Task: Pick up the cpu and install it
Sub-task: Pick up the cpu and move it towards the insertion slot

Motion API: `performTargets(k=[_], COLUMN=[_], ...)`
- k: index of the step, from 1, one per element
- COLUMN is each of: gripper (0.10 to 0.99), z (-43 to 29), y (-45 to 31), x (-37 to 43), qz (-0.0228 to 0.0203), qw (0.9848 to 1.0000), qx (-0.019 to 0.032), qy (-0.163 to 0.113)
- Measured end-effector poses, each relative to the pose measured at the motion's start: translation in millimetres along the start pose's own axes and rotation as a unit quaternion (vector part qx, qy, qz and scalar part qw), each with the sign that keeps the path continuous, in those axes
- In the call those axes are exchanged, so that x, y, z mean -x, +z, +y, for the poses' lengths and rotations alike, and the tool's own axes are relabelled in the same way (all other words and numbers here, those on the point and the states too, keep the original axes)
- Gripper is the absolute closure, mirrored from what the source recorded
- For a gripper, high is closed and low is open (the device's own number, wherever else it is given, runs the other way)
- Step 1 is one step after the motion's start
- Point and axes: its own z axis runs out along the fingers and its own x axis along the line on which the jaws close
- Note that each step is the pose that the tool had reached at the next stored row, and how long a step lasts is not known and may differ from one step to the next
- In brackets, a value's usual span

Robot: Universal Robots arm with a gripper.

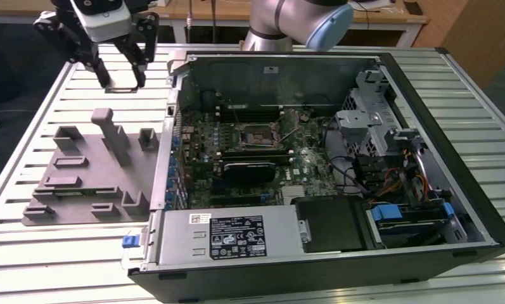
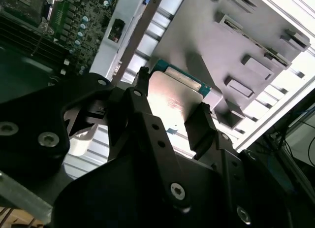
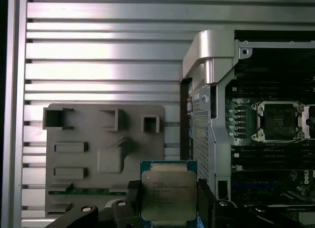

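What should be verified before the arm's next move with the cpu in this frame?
1. Grip: ok. In both wrist views the gripper has a finger on each of two opposite edges of the cpu.
2. Lift: ok. The cpu looks to hang above the grey fixture, not seated in it.
3. Level: ok. The cpu sits flat and square between the fingers.
4. Target: ok. The socket is empty.
5. Socket open for loading: cannot tell.
6. Cpu's turn matched to the socket: cannot tell.
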Motion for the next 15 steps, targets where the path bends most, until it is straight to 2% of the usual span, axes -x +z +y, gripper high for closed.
performTargets(k=[15], gripper=[0.545], z=[3.0], y=[0.6], x=[31.0], qz=[0.0000], qw=[1.0000], qx=[0.0000], qy=[0.000])
